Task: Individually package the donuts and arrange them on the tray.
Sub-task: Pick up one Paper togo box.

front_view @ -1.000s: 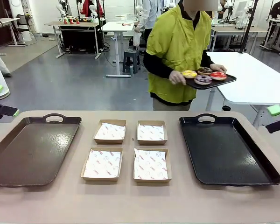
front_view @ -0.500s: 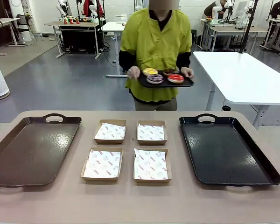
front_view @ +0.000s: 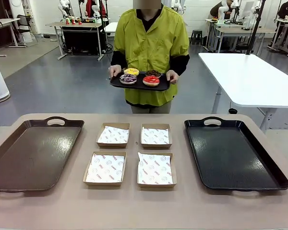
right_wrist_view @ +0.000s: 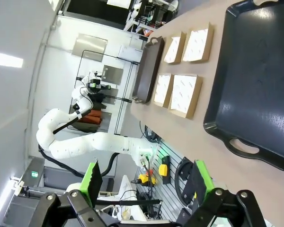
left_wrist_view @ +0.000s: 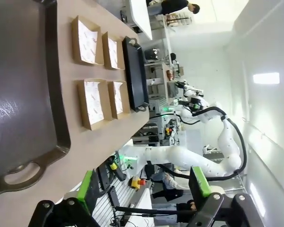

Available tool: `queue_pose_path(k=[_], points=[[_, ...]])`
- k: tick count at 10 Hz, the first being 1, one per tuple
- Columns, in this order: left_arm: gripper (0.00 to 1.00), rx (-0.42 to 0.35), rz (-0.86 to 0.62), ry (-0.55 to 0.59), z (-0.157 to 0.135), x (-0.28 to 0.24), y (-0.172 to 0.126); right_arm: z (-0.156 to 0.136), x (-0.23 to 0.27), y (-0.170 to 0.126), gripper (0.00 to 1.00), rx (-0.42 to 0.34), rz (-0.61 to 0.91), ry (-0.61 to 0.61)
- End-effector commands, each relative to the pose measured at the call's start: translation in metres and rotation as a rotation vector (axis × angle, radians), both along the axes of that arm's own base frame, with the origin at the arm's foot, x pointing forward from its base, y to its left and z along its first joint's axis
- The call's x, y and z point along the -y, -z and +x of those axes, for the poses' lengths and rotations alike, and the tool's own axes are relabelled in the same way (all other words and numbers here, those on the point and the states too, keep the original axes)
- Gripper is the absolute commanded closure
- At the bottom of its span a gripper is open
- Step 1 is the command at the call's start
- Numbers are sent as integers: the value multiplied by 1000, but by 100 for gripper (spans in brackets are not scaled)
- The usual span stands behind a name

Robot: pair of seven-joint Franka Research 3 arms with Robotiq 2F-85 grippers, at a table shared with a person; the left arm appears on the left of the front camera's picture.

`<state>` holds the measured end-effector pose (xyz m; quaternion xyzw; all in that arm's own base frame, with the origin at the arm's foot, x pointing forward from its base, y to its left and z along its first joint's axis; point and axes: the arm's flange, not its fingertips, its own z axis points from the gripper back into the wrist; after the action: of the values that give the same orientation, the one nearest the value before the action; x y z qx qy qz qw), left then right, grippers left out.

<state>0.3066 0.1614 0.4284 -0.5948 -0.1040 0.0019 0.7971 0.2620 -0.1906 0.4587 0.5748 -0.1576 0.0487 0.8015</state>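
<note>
From the front, the person stands past the desk's [front_view: 134, 206] far edge, holding a small black tray [front_view: 139, 87] level with its long side left to right. The four donuts [front_view: 150, 80] lie flat on it, icing up, in two rows; on the desk, four paper-lined boxes [front_view: 105, 168] sit between a brown tray [front_view: 33, 153] and a black tray [front_view: 235, 158]. In the left wrist view the left fingers [left_wrist_view: 88, 189] stand spread and released, off the brown tray's handled end. In the right wrist view the right fingers [right_wrist_view: 92, 178] are likewise released, clear of the black tray's handle.
</note>
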Motion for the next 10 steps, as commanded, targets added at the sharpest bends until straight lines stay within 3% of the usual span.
queue_pose_path(k=[1,10], points=[[0,-4,-27,4,-1,0,1,0,0,3,0,-11,-8,1],[0,-4,-27,4,-1,0,1,0,0,3,0,-11,-8,1]])
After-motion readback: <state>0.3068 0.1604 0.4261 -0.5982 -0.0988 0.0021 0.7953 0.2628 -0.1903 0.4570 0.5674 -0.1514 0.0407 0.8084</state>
